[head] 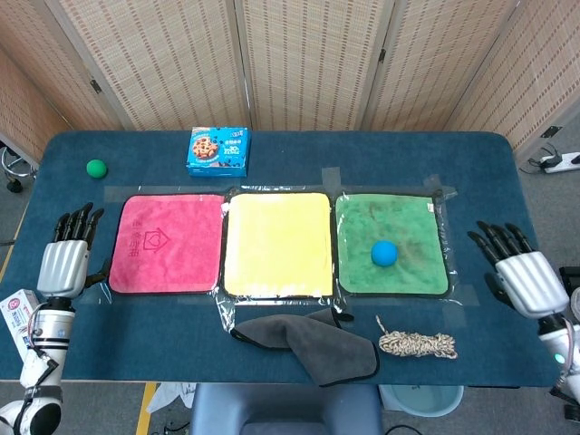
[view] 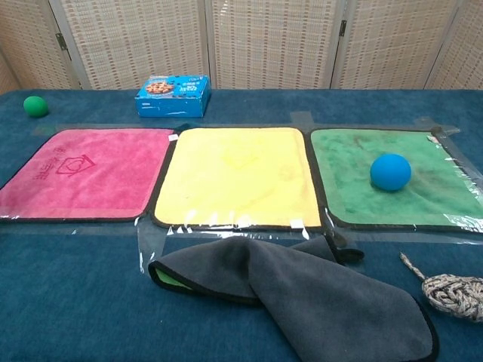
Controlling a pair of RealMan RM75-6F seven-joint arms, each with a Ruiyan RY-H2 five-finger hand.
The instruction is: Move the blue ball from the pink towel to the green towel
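Observation:
The blue ball [head: 384,253] [view: 391,172] lies by itself on the green towel [head: 362,272] [view: 347,188], near its middle. The pink towel [head: 169,243] [view: 83,175] has nothing on it. My right hand [head: 524,275] is far to the right of the green towel near the table's right edge, its fingers spread and empty. Left of the pink towel, my left hand [head: 65,259] is also open and holds nothing. Neither hand appears in the chest view.
A yellow towel [head: 277,243] lies between the pink and green ones. A dark grey cloth [head: 313,340] and a coiled rope [head: 417,343] lie near the front edge. A blue cookie box [head: 218,150] and a small green ball [head: 96,168] sit at the back left.

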